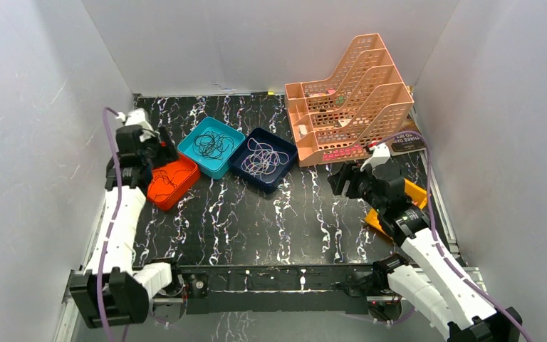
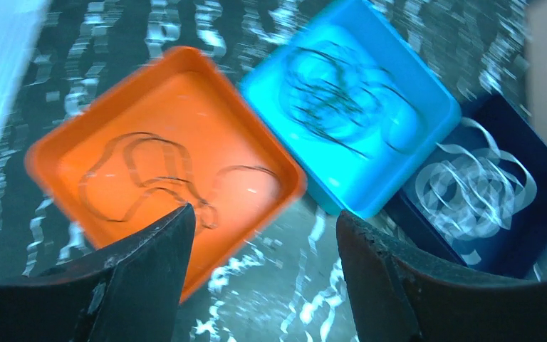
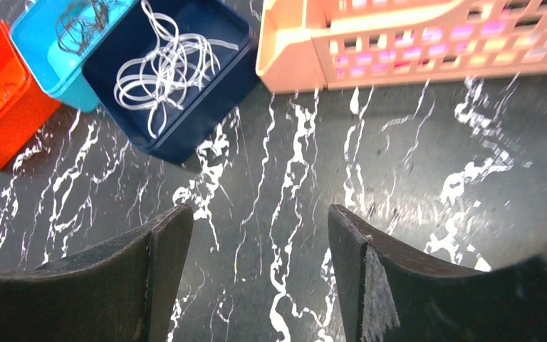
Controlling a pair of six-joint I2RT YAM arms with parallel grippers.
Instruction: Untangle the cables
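Three trays near the table's [image 1: 256,221] far edge. Top view: brown cables [image 1: 173,176] in orange tray [image 1: 158,197], black cables [image 1: 212,144] in teal tray [image 1: 189,149], whitish cables [image 1: 263,158] in navy tray [image 1: 237,163]. Left wrist: left jaws wide apart, empty. Right wrist: right jaws likewise.

Centre to 6 o'clock: bare marble table [image 1: 271,228] from the trays to the arm bases; widest passage.
10 to 12 o'clock: orange tray [image 1: 185,189], teal tray [image 1: 189,151] and navy tray [image 1: 285,174] in a row, edges meeting; no way through between them.
1 to 2 o'clock: tall peach rack [image 1: 349,100], near corner just beside the navy tray; gap shut there.
3 o'clock: yellow object [image 1: 416,192] under the right arm, near the wall.
Sides: white walls [image 1: 43,107] close in at 9, 12 and 3 o'clock.
Right gripper [image 3: 256,214]: fingers parted over bare marble, clear below.
Left gripper [image 2: 263,221]: fingers parted over the orange tray's far end.
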